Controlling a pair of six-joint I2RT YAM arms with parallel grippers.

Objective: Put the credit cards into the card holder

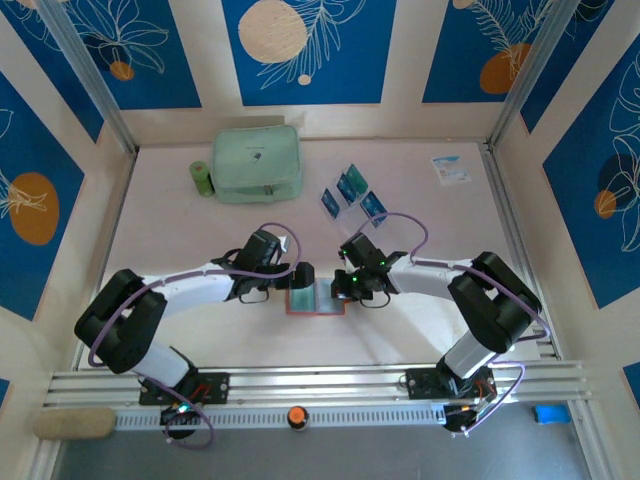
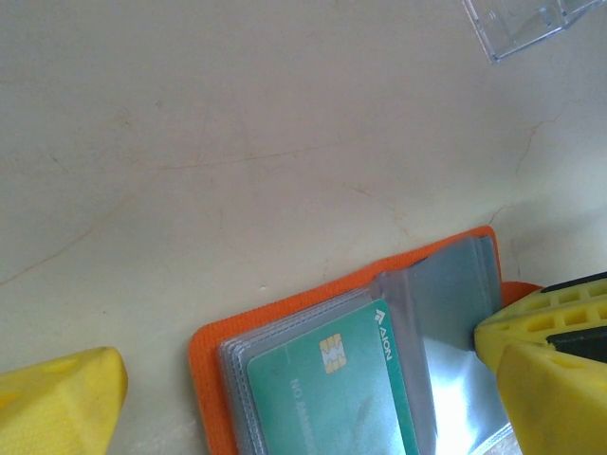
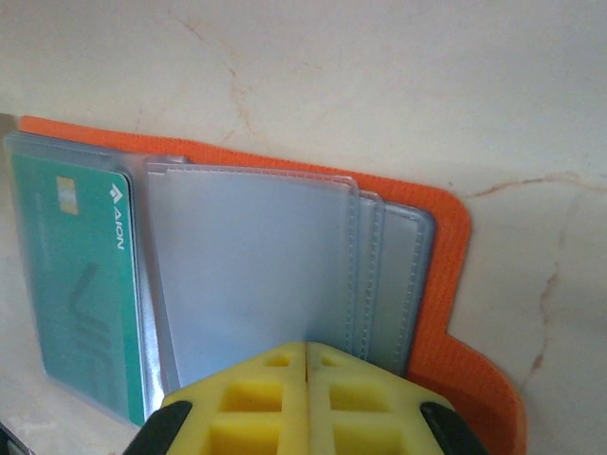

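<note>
Two yellow right fingers (image 3: 256, 408) are clenched flat together, tips on the near edge of the clear sleeves (image 3: 256, 265). We can't tell if a sleeve is pinched between them. Left fingers (image 2: 57, 398) are released and spread wide, grasping nothing, with the card holder (image 2: 285, 318) between them in the left wrist view. Card holder lies open on the worktop (image 2: 237, 142), orange cover down, between our two arms. One teal credit card (image 3: 81, 284) sits inside a sleeve on the holder's left half in the right wrist view, chip and AION print showing. Further back, four more credit cards (image 1: 348, 186) stand in a clear rack (image 2: 522, 24). Mint pouch (image 1: 257, 163) is at the far edge, green roll (image 1: 202, 178) just beside it. Leaflet (image 1: 451, 168) is far right.
</note>
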